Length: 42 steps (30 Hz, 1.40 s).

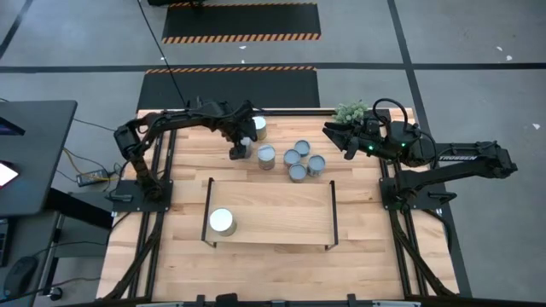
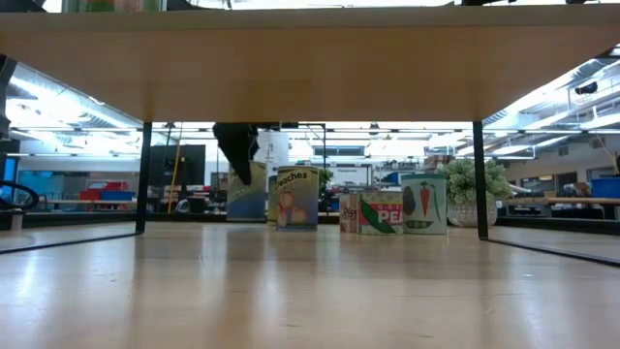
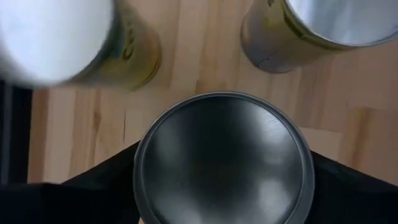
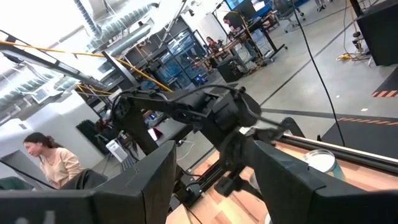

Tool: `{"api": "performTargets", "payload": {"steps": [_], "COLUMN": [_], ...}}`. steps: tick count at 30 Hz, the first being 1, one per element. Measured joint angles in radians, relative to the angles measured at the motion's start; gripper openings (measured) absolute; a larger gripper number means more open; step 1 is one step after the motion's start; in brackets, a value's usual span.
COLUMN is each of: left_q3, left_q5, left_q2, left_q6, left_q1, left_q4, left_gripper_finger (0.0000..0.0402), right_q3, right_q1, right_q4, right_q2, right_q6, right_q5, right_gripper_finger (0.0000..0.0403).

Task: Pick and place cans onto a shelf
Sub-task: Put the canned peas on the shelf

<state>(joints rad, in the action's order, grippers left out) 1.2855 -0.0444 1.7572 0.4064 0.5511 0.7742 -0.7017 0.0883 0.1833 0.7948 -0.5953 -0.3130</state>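
High view: left gripper (image 1: 240, 152) straddles a small silvery metal can (image 3: 222, 163) behind the light-wood shelf (image 1: 281, 205), fingers spread either side, clamped on it. Right gripper (image 1: 348, 147) waits by the plant, fingers parted, empty.

Robotics lab, hazard-striped floor mats (image 1: 241, 20), ceiling ducts (image 4: 102, 25), workstations

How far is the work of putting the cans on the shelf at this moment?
Done: one can stands on the shelf. In hand: the left pincer is down around a can behind the shelf, its fingers on both sides; that can is just being lifted. Left: six more cans on the table, one near the back edge, one beside the pincer, and a cluster of four. The right pincer waits beside the plant.
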Motion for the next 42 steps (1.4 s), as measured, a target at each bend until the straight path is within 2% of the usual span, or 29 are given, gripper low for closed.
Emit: {"api": "performTargets", "payload": {"steps": [4, 10, 14, 20, 27, 32, 35, 42], "left_q3": [0.069, 0.285, 0.438, 0.616, 0.636, 0.637, 0.637, 0.560], "left_q5": [0.009, -0.003, -0.003, -0.002, 0.005, 0.123, 0.168, 0.172], "left_q2": [-0.045, -0.063, -0.063, -0.065, -0.112, -0.145, -0.149, -0.149], "left_q6": [-0.107, -0.263, -0.375, -0.519, -0.706, -0.829, -0.884, -0.974], "left_q1": [0.002, -0.018, -0.081, -0.199, -0.407, -0.534, -0.592, -0.687], "left_q4": [0.125, 0.413, 0.578, 0.720, 0.768, 0.769, 0.779, 0.763], "left_gripper_finger": [0.0309, 0.0309, 0.0309, 0.0309, 0.0309, 0.0309, 0.0309, 0.0309], "right_q3": [0.000, 0.000, 0.000, 0.000, 0.000, 0.000, 0.000, 0.000], "right_q1": [0.000, 0.000, 0.000, 0.000, 0.000, 0.000, 0.000, -0.006], "right_q4": [0.000, 0.002, 0.002, 0.002, 0.002, 0.002, 0.005, 0.011], "right_q2": [0.000, 0.000, 0.000, 0.000, 0.000, 0.000, -0.001, -0.001], "right_q6": [0.003, 0.011, 0.015, 0.023, 0.030, 0.031, 0.031, 0.023], "right_q5": [0.000, 0.000, 0.007, 0.019, 0.023, 0.027, 0.027, 0.027], "right_gripper_finger": [0.0217, 0.0217, 0.0217, 0.0217, 0.0217, 0.0217, 0.0217, 0.0217]}}
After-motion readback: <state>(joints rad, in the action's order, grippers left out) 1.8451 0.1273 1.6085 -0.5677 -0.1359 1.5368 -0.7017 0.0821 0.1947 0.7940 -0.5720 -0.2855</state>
